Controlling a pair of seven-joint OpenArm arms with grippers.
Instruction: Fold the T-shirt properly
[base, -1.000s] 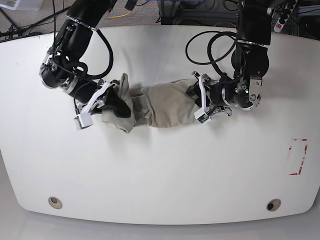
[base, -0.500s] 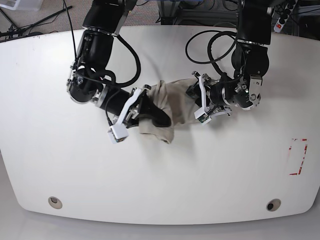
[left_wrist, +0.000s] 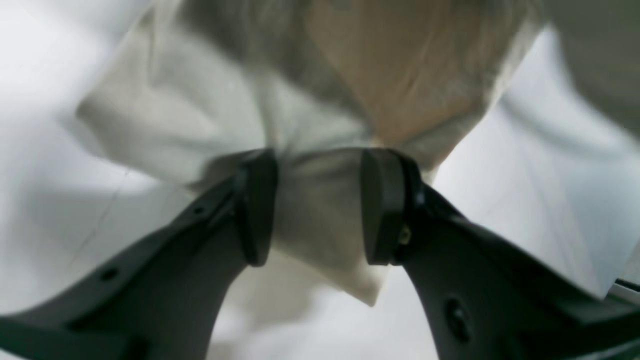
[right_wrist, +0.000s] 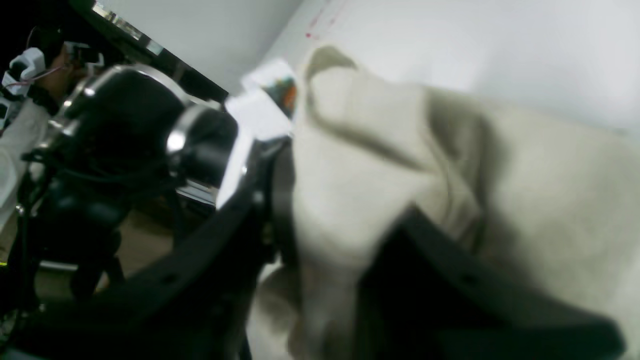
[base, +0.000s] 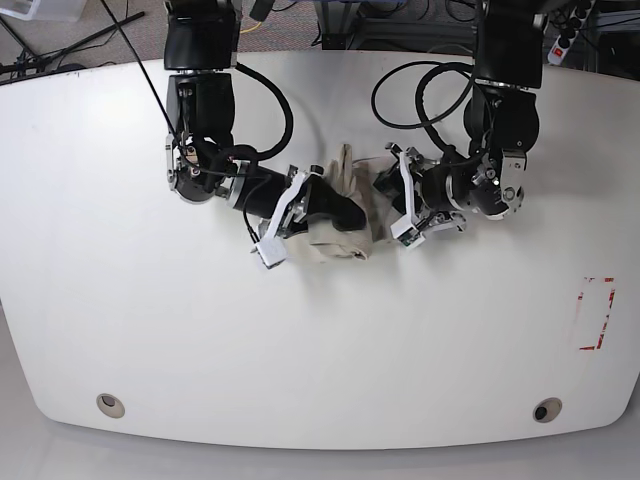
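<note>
The beige T-shirt (base: 347, 200) lies bunched in a small heap at the table's middle, between my two grippers. In the left wrist view the left gripper (left_wrist: 317, 200) has a thick fold of the T-shirt (left_wrist: 350, 75) clamped between its black pads (left_wrist: 255, 200). In the base view the left gripper (base: 388, 190) sits at the heap's right edge. The right gripper (base: 335, 215) is on the heap's left side. The blurred right wrist view shows the T-shirt (right_wrist: 525, 175) filling the gap between the right gripper's (right_wrist: 345, 200) fingers; whether they press on it is unclear.
The white table (base: 320, 350) has a red tape rectangle (base: 597, 313) near its right edge and two round holes (base: 110, 405) (base: 546, 409) along the front. Black cables (base: 420, 95) loop behind the left arm.
The right arm has swept its end of the shirt rightwards across the table to the left gripper, gathering the long strip of cloth into a short heap. The left arm has stayed put.
</note>
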